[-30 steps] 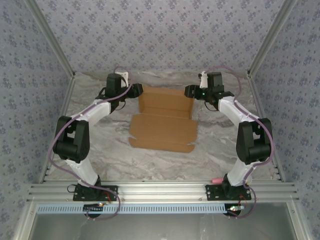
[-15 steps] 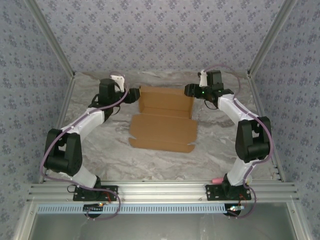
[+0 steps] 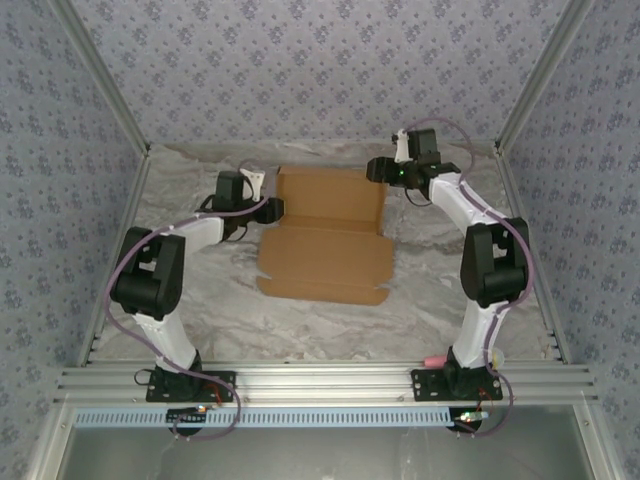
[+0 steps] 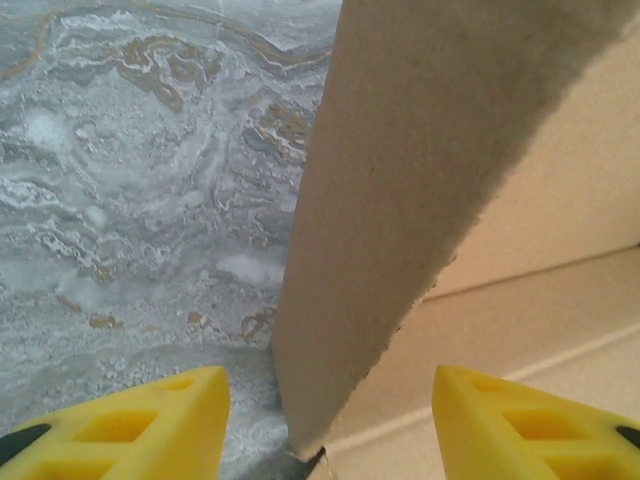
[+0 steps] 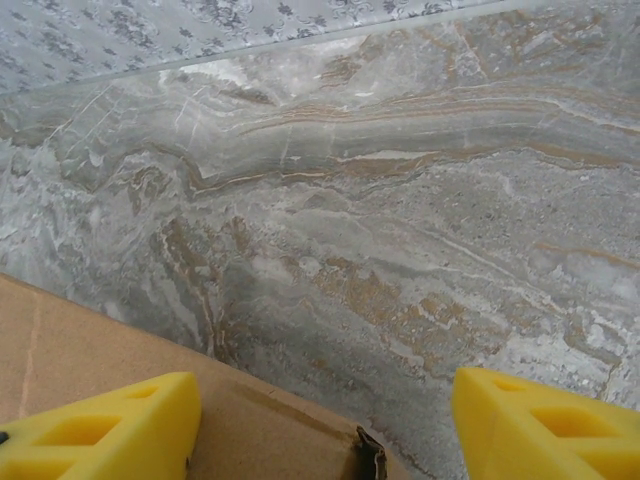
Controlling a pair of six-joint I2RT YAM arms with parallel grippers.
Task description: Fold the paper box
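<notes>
The box [image 3: 325, 250] is opened out, brown, in the middle of the surface [image 3: 200, 290]. Its near panel is lying flat; how steeply anything in its far part [image 3: 330, 195] is rising is hard to tell from above.

The left arm [image 3: 190, 232] is reaching in to the box's left edge, about where the near panel and the far part meet. The left jaws are standing released astride a side flap [image 4: 370, 200] there. In the left wrist view that flap is rising upright, edge on, between the two yellow fingers [image 4: 130, 430]. A gap is showing on each side, so neither finger is pressing it. Box panels are showing to the flap's right and bare surface to its left.

The right arm [image 3: 470, 210] is hovering at the box's far right corner. The right jaws are released too, their fingers [image 5: 540, 425] sitting wide apart. The box's edge is ending in a corner between them; one finger is lying over the cardboard and the other over bare surface beyond the box. Whether that finger is touching the cardboard is unclear.

A small pink thing [image 3: 435, 360] is lying to the near right of the box, well apart from it.
</notes>
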